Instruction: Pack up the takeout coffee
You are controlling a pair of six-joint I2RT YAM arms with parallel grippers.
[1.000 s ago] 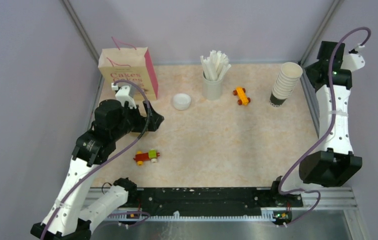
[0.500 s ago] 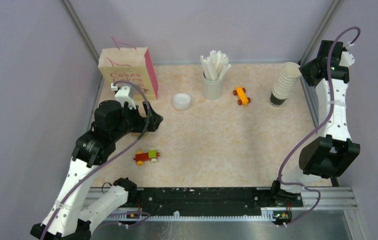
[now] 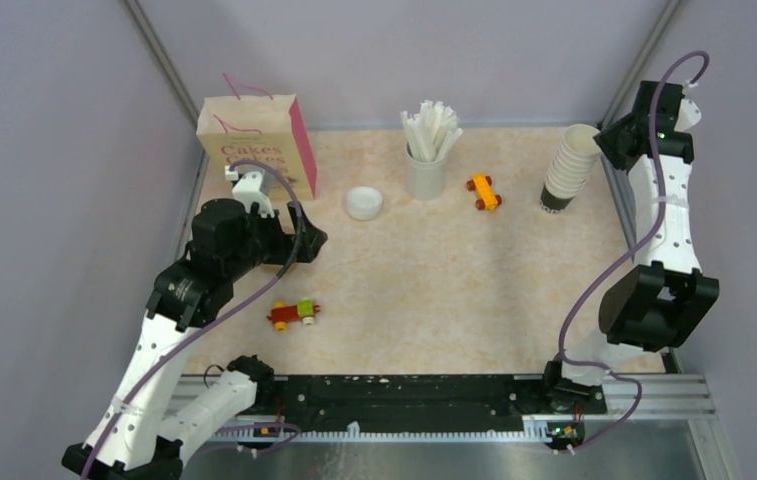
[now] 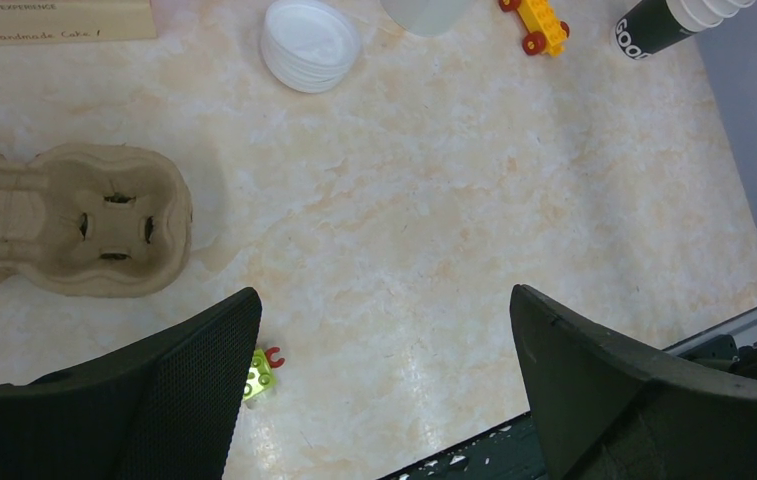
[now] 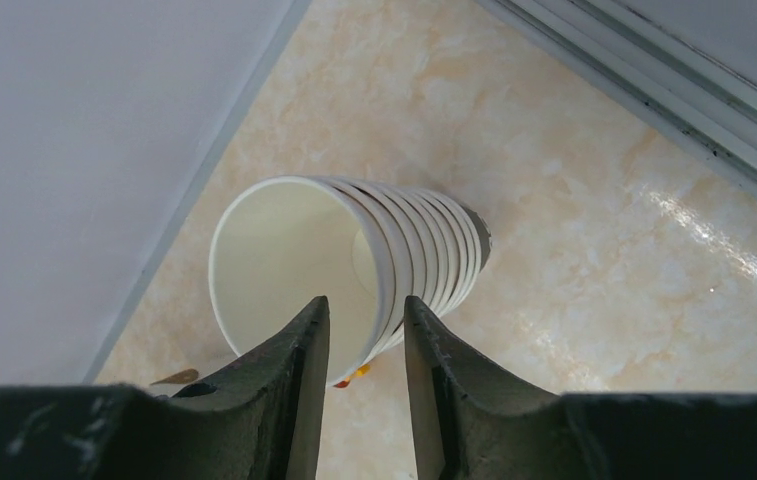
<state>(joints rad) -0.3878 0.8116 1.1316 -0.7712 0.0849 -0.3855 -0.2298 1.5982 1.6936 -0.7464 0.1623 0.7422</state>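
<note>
White paper cup (image 5: 284, 260), top of a leaning nested stack (image 5: 444, 250) w/ rolled rims, fills the R wrist cam. The right gripper (image 5: 364, 310) has its jaws a narrow gap apart w/ the cup's rim lined up in that gap, but can't tell if they pinch it. Only the L wrist cam shows the brown moulded-pulp tray (image 4: 64, 225) beyond the left jaw & flat round white lids (image 4: 311, 45) ahead; left gripper (image 4: 384, 292) jaws are spread wide, a bit of a green-and-red toy & glossy marble-look tabletop (image 4: 454, 200) between them.
</note>
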